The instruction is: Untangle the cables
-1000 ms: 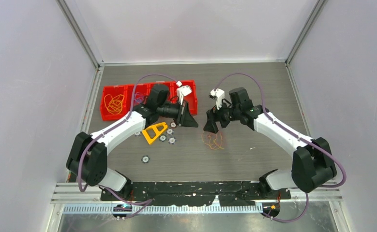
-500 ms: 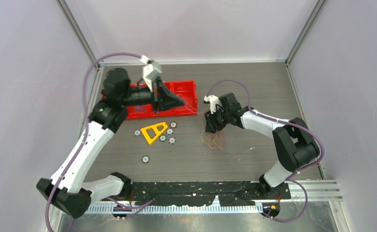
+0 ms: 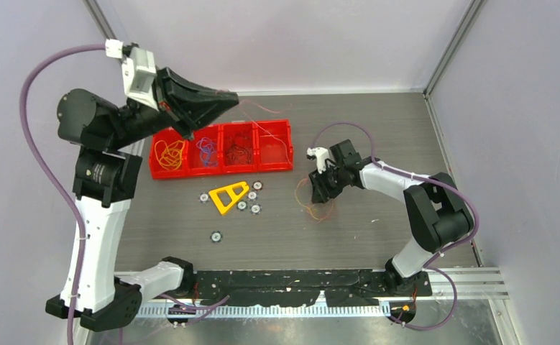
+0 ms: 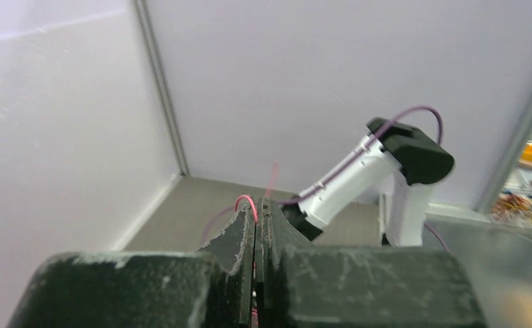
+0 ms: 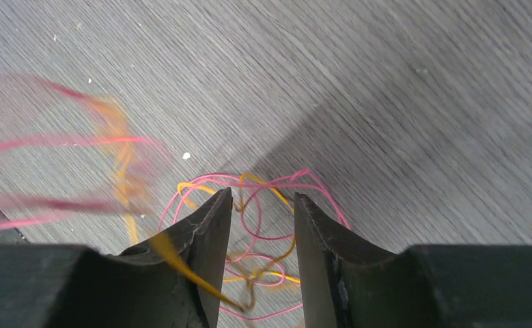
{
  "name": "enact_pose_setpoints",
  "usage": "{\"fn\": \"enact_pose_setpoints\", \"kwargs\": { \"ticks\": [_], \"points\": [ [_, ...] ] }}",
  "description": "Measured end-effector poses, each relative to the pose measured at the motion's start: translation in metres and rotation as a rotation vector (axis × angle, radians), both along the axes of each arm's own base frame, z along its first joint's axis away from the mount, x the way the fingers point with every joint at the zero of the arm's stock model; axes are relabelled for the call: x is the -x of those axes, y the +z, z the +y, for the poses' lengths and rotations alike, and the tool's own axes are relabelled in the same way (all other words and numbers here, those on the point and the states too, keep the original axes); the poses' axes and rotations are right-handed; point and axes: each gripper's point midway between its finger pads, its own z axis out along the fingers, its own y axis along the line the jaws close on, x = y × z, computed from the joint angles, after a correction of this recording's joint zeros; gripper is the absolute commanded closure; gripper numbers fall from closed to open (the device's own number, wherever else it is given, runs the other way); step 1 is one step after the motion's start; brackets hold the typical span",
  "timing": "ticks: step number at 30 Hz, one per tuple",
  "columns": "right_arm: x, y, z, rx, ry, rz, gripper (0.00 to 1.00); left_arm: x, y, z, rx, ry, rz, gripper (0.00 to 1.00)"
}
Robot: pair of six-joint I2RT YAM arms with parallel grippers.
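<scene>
**Left tool up high pinching one red strand, right tool parted over the tangle**

Left tool (image 4: pixel 257 205): jaws clenched, with a thin red cable (image 4: pixel 248 199) nipped right at the tips and looping out just above them. From where I stand that arm is reared up over the far-left corner, with the tool (image 3: pixel 225 97) pointing right, well above the tabletop (image 3: pixel 377 129). A fine strand trails from the tip down and right, across the red bin (image 3: pixel 285 126), towards the other arm.

Right tool (image 5: pixel 259 198): fingers apart with a clear gap, tips low at the tabletop. The tangle (image 5: pixel 263 232) of pink-red and orange loops sits in and under that gap. One orange strand crosses the front of a finger (image 5: pixel 205 236). I can't tell if anything is pinned. From above, the tool (image 3: pixel 320 190) is right of centre and the tangle (image 3: pixel 311 207) spills out just nearer than it.

Bin compartments from the left: orange-yellow bunch (image 3: pixel 169 154), blue bunch (image 3: pixel 206 149), dark red bunch (image 3: pixel 239 152). The fourth is too faint to call.

Nearer than the bin are a yellow triangle piece (image 3: pixel 226 198) and small round discs (image 3: pixel 216 235) scattered around it
</scene>
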Motion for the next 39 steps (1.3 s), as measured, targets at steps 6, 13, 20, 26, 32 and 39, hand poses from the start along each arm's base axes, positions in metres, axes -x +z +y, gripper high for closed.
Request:
{"fn": "enact_pose_setpoints", "kwargs": {
  "ticks": [6, 13, 20, 26, 32, 39],
  "points": [
    [0.004, -0.001, -0.009, 0.007, 0.006, 0.031, 0.5, -0.026, 0.041, 0.01, 0.058, 0.111, -0.07, 1.0],
    [0.008, 0.001, -0.018, 0.024, 0.037, 0.027, 0.94, -0.063, 0.037, 0.013, 0.06, 0.182, -0.034, 1.0],
    [-0.007, 0.004, -0.064, 0.12, 0.01, -0.032, 0.95, -0.083, 0.047, 0.031, 0.086, 0.28, -0.036, 1.0],
    [-0.019, -0.008, -0.117, 0.258, -0.042, -0.05, 0.95, -0.079, 0.075, 0.047, 0.129, 0.338, -0.092, 1.0],
    [-0.023, -0.019, -0.136, 0.328, -0.024, -0.046, 0.95, -0.087, 0.098, 0.063, 0.169, 0.392, -0.115, 1.0],
    [-0.026, -0.019, -0.143, 0.339, 0.0, -0.068, 0.95, -0.102, 0.111, 0.092, 0.221, 0.485, -0.107, 1.0]
  ]
}}
